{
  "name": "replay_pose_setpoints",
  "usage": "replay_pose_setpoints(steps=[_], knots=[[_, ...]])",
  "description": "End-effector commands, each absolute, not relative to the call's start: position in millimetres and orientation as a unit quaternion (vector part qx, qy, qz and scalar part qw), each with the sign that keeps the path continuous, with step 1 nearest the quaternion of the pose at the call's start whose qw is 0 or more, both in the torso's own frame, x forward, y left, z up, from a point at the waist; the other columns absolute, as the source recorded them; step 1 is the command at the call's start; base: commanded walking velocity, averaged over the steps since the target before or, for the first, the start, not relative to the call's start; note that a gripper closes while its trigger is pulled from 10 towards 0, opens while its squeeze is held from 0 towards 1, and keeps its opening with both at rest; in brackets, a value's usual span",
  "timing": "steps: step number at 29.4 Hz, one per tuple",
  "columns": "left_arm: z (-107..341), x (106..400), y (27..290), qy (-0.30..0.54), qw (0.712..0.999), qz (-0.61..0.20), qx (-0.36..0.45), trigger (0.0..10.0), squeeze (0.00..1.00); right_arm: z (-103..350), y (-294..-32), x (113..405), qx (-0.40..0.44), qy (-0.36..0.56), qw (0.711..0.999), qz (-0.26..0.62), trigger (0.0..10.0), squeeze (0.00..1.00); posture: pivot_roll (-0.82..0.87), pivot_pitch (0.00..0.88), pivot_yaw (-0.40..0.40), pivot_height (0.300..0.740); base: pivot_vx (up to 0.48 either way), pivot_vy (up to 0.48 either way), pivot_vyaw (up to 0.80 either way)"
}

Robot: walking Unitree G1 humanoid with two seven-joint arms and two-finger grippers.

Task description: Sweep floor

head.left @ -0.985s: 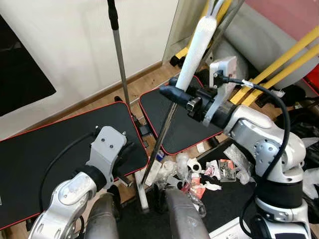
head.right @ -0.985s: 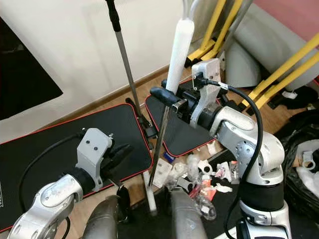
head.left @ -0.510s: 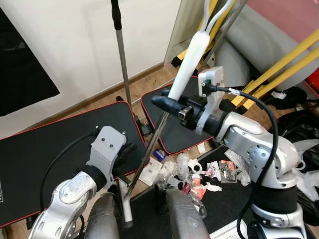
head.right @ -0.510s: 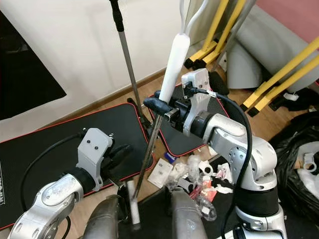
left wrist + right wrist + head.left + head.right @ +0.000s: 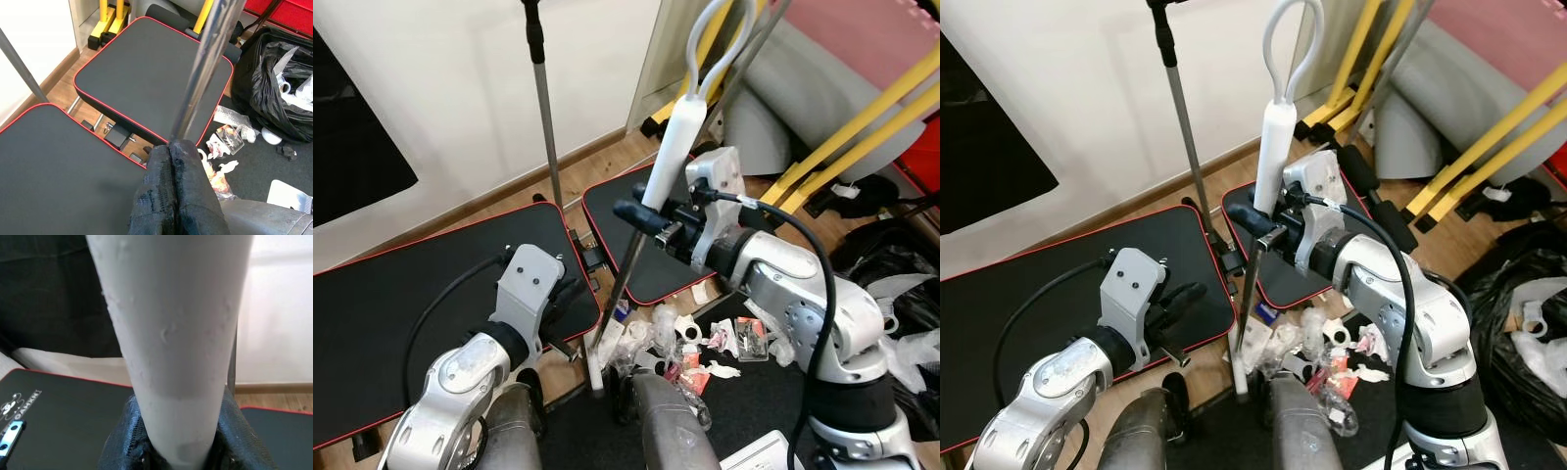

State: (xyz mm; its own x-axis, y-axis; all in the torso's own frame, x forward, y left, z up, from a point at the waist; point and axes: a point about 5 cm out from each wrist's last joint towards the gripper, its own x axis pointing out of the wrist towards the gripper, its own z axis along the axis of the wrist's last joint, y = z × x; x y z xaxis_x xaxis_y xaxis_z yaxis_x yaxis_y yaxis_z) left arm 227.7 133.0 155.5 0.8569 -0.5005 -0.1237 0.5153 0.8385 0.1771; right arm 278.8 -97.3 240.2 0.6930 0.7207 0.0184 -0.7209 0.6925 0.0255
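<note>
I hold a broom with a white foam handle (image 5: 671, 147) and a thin metal pole (image 5: 619, 284). Its white lower end (image 5: 595, 377) rests near the floor between my legs. My right gripper (image 5: 641, 213) is shut on the foam handle just above the bare pole; in the right wrist view the handle (image 5: 176, 333) sits between the black fingers (image 5: 122, 445). My left gripper (image 5: 576, 292) hovers over the mat edge, shut and holding nothing, a little left of the pole. In the left wrist view the pole (image 5: 205, 63) rises just beyond the closed fingertips (image 5: 171, 196). A pile of scattered litter (image 5: 705, 343) lies right of the broom's end.
Two black red-edged mats (image 5: 411, 313) (image 5: 646, 225) cover the wooden floor ahead. A thin upright stand (image 5: 543, 117) rises between them. Yellow frame legs (image 5: 862, 117) and a grey cushion stand at the back right. A black rubbish bag (image 5: 891, 284) lies at the right.
The broom's lower end swung to my left, then came back right toward the litter. The handle now stands more upright, its top loop showing. The left gripper stayed put.
</note>
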Motion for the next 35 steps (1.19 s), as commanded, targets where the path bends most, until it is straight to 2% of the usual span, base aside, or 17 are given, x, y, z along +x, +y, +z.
replay_pose_setpoints(steps=[1, 19, 35], knots=[[147.6, 225.5, 130.0, 0.050, 0.958, -0.267, 0.093, 10.0, 0.00, 243.6, -93.5, 273.6, 0.022, -0.019, 0.912, 0.409, 10.0, 0.00, -0.15, 0.264, -0.180, 0.740, 0.000, 0.000, 0.00], [145.5, 230.1, 129.3, 0.050, 0.958, -0.267, 0.093, 10.0, 0.00, 237.6, -92.4, 276.8, 0.022, -0.025, 0.921, 0.389, 10.0, 0.00, -0.13, 0.244, -0.174, 0.740, 0.000, 0.000, 0.00], [144.3, 229.6, 129.6, 0.051, 0.957, -0.268, 0.093, 10.0, 0.00, 235.0, -91.7, 277.7, 0.024, -0.027, 0.923, 0.382, 10.0, 0.00, -0.13, 0.243, -0.171, 0.740, -0.257, 0.000, 0.00]])
